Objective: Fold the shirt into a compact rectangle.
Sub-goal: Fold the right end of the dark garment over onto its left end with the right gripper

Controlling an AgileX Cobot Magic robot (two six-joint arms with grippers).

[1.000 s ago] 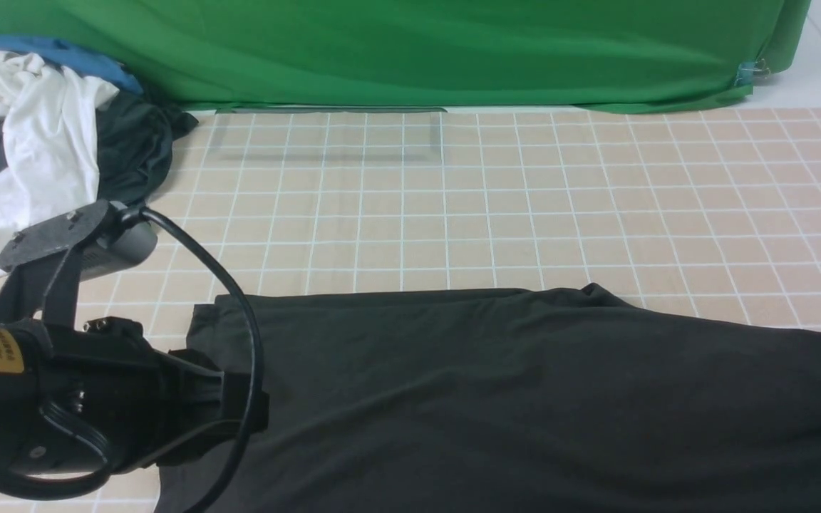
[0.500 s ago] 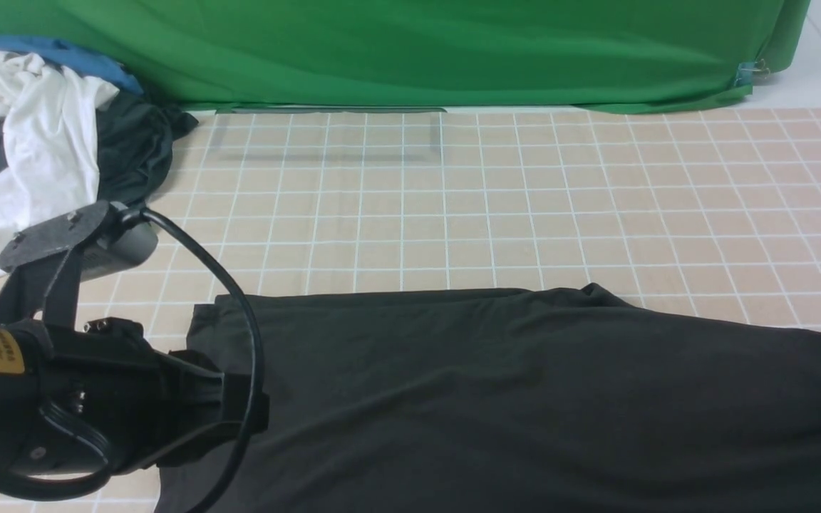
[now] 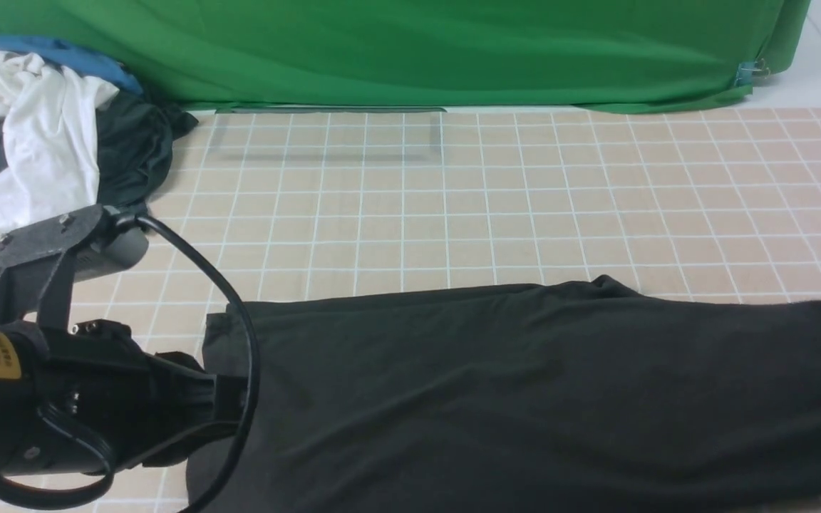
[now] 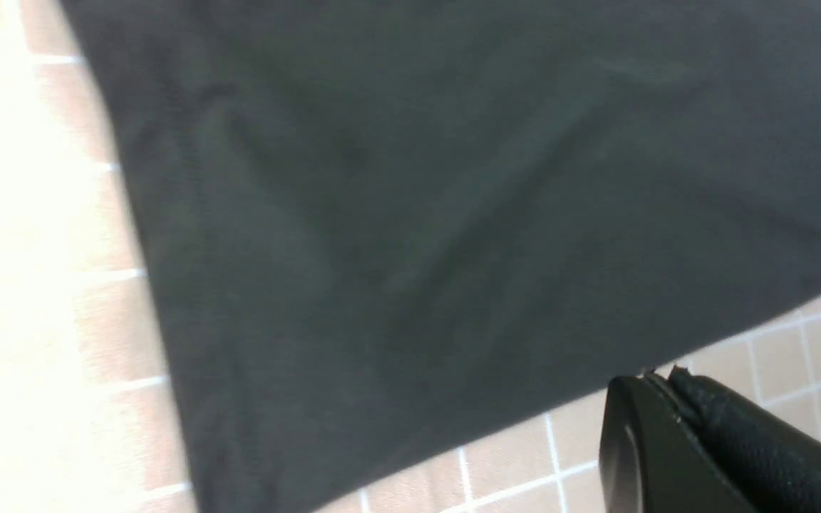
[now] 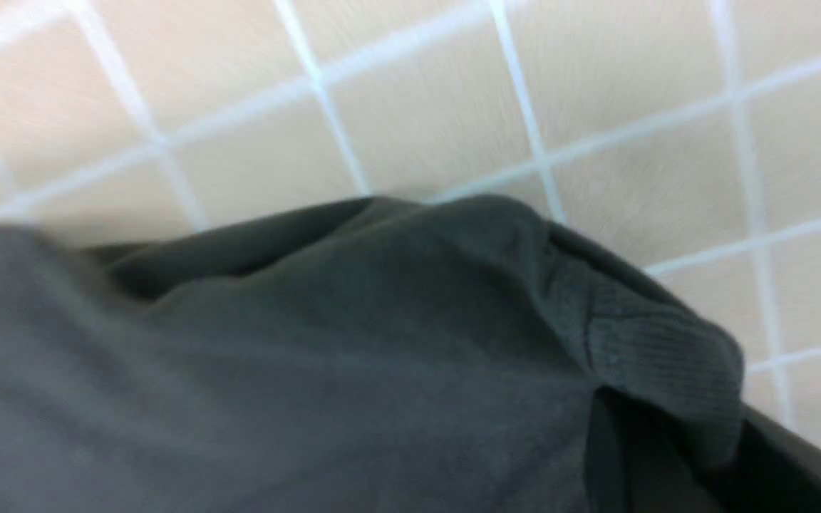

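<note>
The black shirt (image 3: pixel 524 399) lies spread across the near half of the checked mat, running off the right edge of the front view. My left gripper (image 3: pixel 229 402) sits at the shirt's left edge. In the left wrist view its jaws (image 4: pixel 656 377) are pressed together, tip right at the hem of the shirt (image 4: pixel 417 214); no cloth shows between them. My right arm is out of the front view. In the right wrist view the right gripper (image 5: pixel 703 456) is shut on the shirt (image 5: pixel 311 356), whose ribbed cuff (image 5: pixel 653 342) bunches over the fingers.
A heap of white, blue and dark grey clothes (image 3: pixel 33 128) lies at the far left. A green backdrop (image 3: pixel 410 50) closes off the back. The beige checked mat (image 3: pixel 453 214) lies bare beyond the shirt. My left arm's black cable (image 3: pixel 225 285) loops over the shirt's left corner.
The shirt's left edge has slid right, while its right end has risen in the picture. My left arm has shifted slightly left and down.
</note>
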